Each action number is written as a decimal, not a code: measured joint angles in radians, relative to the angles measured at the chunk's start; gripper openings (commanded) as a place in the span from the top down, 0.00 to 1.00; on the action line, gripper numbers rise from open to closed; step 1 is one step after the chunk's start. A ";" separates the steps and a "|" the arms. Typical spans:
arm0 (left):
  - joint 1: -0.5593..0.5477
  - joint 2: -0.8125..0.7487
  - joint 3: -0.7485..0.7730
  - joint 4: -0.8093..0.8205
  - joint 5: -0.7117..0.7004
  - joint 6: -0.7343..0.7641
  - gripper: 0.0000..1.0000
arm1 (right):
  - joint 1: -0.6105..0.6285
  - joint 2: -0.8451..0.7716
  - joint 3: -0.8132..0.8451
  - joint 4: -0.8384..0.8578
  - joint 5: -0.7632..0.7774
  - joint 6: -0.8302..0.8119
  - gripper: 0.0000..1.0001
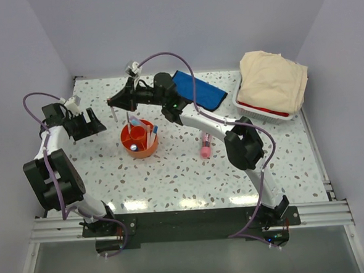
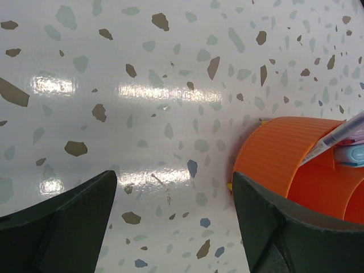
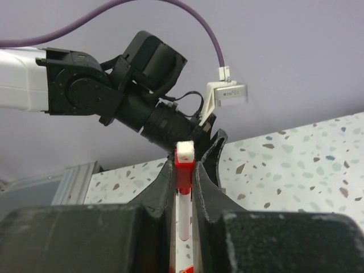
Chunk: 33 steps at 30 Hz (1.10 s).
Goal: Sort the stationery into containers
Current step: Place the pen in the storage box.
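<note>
The round orange tub (image 1: 139, 138) stands left of centre and holds several stationery items; its ribbed wall (image 2: 278, 153) fills the right of the left wrist view, with a thin pen (image 2: 335, 136) leaning in it. My right gripper (image 1: 114, 103) is shut on a thin white pen with a red cap (image 3: 183, 170), held above the table just left of the tub. My left gripper (image 1: 85, 125) is open and empty, left of the tub; its fingers (image 2: 62, 227) straddle bare table. A pink tube (image 1: 205, 145) lies right of the tub. The blue pouch (image 1: 199, 89) lies at the back.
A white basket with red and beige cloth (image 1: 271, 81) sits at the back right. The left arm's wrist (image 3: 114, 96) is close in front of my right gripper. Purple walls enclose the speckled table (image 1: 172, 174).
</note>
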 measured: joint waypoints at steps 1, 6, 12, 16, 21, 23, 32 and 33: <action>0.000 0.000 0.000 -0.001 0.000 0.000 0.13 | -0.001 0.000 0.004 0.001 0.000 -0.015 1.00; 0.000 -0.006 0.000 -0.013 -0.003 0.002 0.13 | 0.000 0.005 0.003 -0.018 0.001 -0.090 1.00; 0.000 -0.026 0.000 -0.023 -0.004 0.009 0.13 | 0.000 0.031 -0.005 -0.027 0.001 -0.153 1.00; 0.000 -0.027 0.000 -0.028 -0.004 0.009 0.13 | 0.000 0.074 -0.005 -0.037 0.002 -0.177 1.00; 0.000 -0.027 0.001 -0.043 -0.004 0.019 0.13 | 0.000 0.119 -0.005 -0.051 0.001 -0.206 1.00; 0.000 -0.027 0.001 -0.050 -0.005 0.024 0.13 | 0.000 0.123 -0.012 -0.058 0.001 -0.220 1.00; 0.000 -0.027 0.002 -0.061 -0.005 0.035 0.13 | 0.004 0.123 -0.082 -0.079 0.002 -0.282 0.77; 0.000 -0.027 0.002 -0.061 -0.005 0.035 0.13 | 0.005 0.123 -0.084 -0.085 0.002 -0.286 0.73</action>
